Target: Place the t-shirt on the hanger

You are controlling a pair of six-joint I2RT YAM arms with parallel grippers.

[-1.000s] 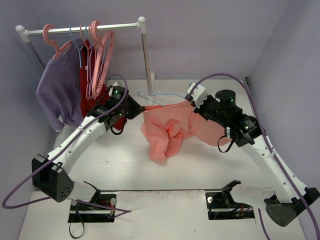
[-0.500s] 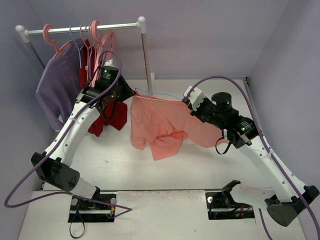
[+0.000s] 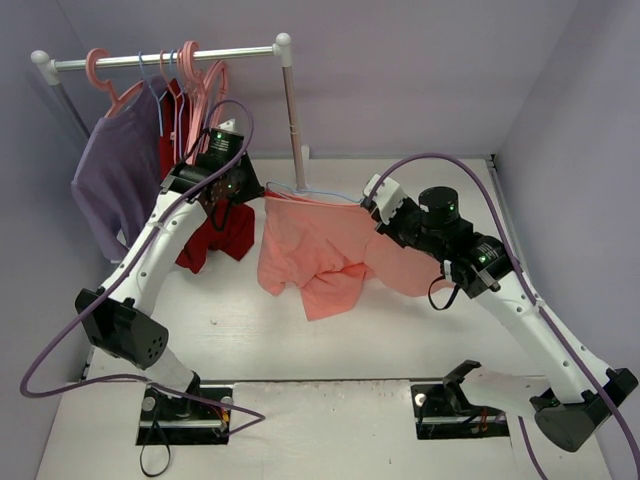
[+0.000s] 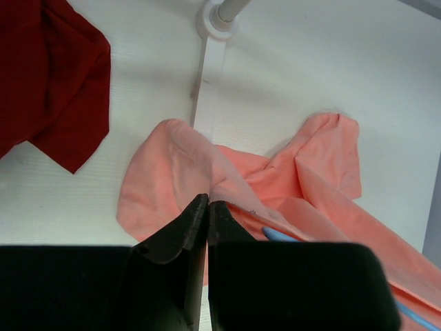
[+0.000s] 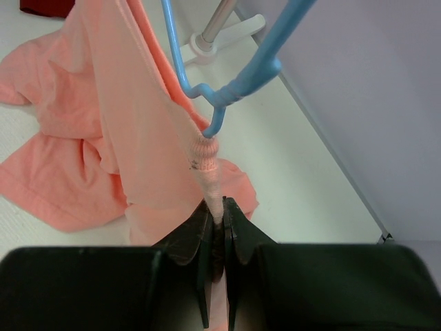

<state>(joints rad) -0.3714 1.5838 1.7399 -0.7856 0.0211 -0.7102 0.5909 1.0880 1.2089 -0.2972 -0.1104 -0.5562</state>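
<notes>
T-shirt (image 3: 310,250) hangs stretched between both arms above the desk (image 3: 230,320). Left claw (image 4: 207,205) is clamped on one edge. Right claw (image 5: 217,207) pinches a bunched fold just below the hook of the blue hanger (image 5: 231,88), whose wire lies against the cloth.

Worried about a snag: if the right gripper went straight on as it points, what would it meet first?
Past the t-shirt fold it pinches, the right gripper would probably meet the hanger first, though depth is unclear.
</notes>
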